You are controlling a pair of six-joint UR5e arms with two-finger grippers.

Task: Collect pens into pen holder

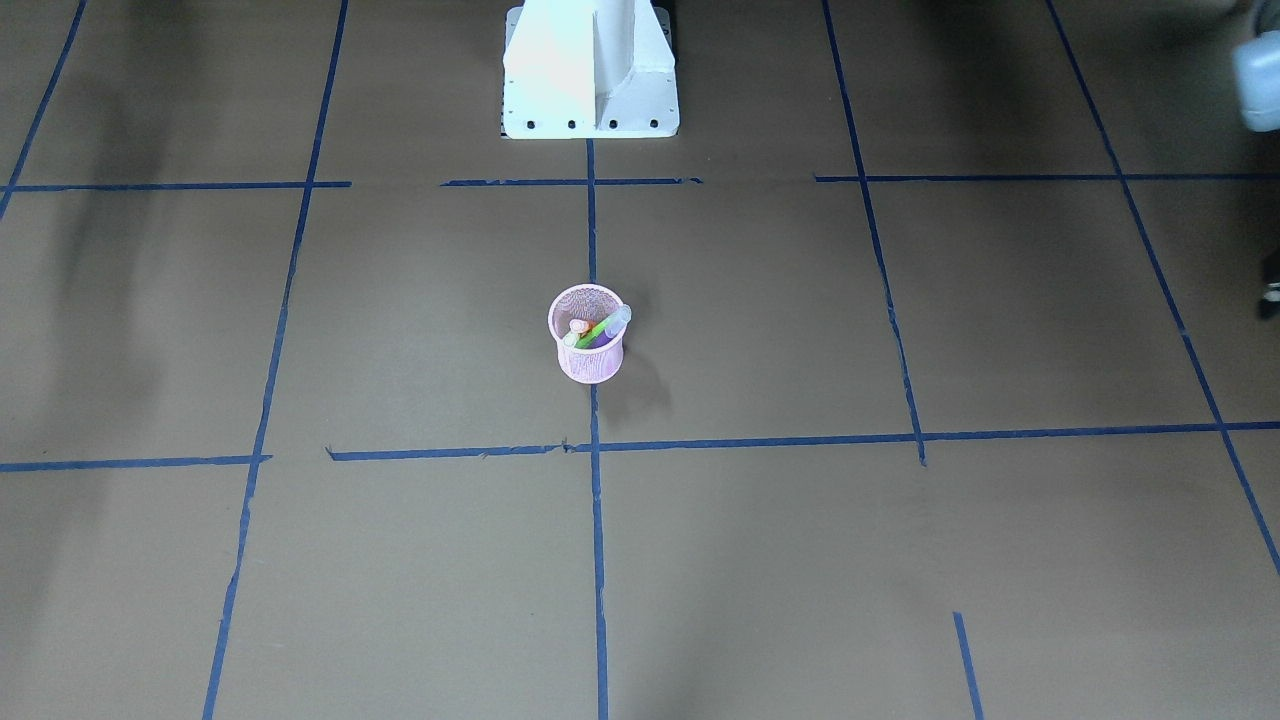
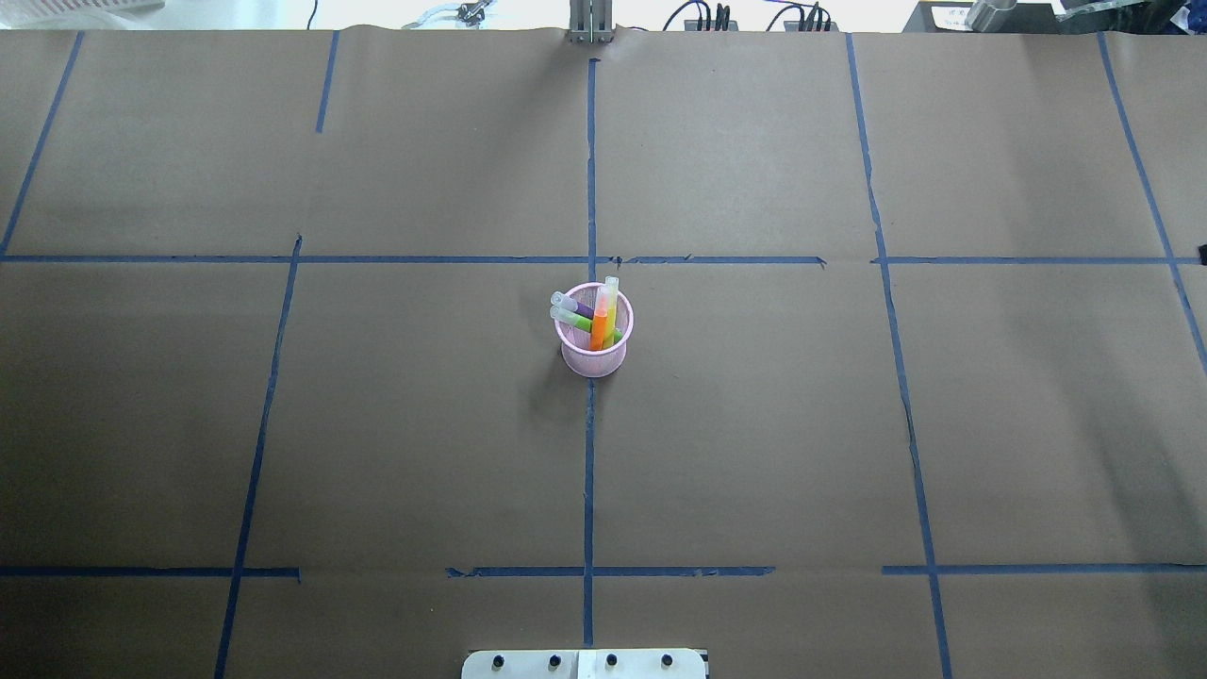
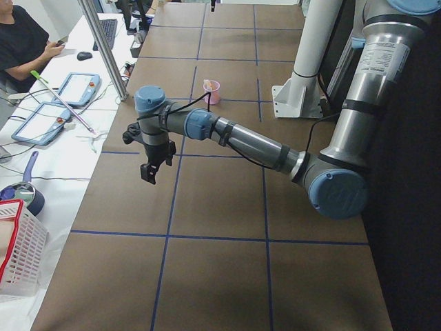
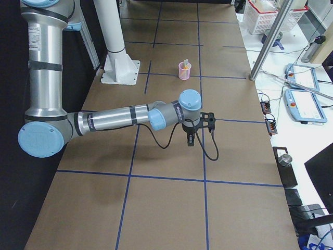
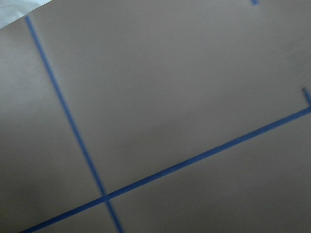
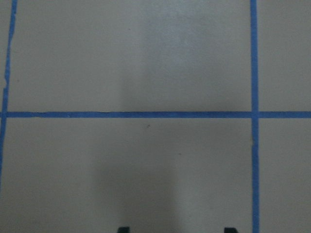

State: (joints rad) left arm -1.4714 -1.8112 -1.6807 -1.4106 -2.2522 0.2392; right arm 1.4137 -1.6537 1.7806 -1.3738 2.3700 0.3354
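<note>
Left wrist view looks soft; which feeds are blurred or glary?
Left wrist view: blurred, tape lines smeared. Right wrist view: sharp, pale glare patch up top, shadow below. Front-facing view: base blown out white. Overhead view: crisp, holder clearly lit.

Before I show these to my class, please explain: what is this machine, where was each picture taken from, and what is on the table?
It is a robot with two arms at a table marked with blue tape. Two pictures look down on it, one from behind the robot, one facing it. Two are from the table's ends and show the left arm and the right arm stretched out over bare table. Two come from wrist cameras and show only table and tape. Mid-table stands a pink holder with coloured pens leaning inside; I see none loose. The right jaws are open and empty; the left jaws are too.
</note>
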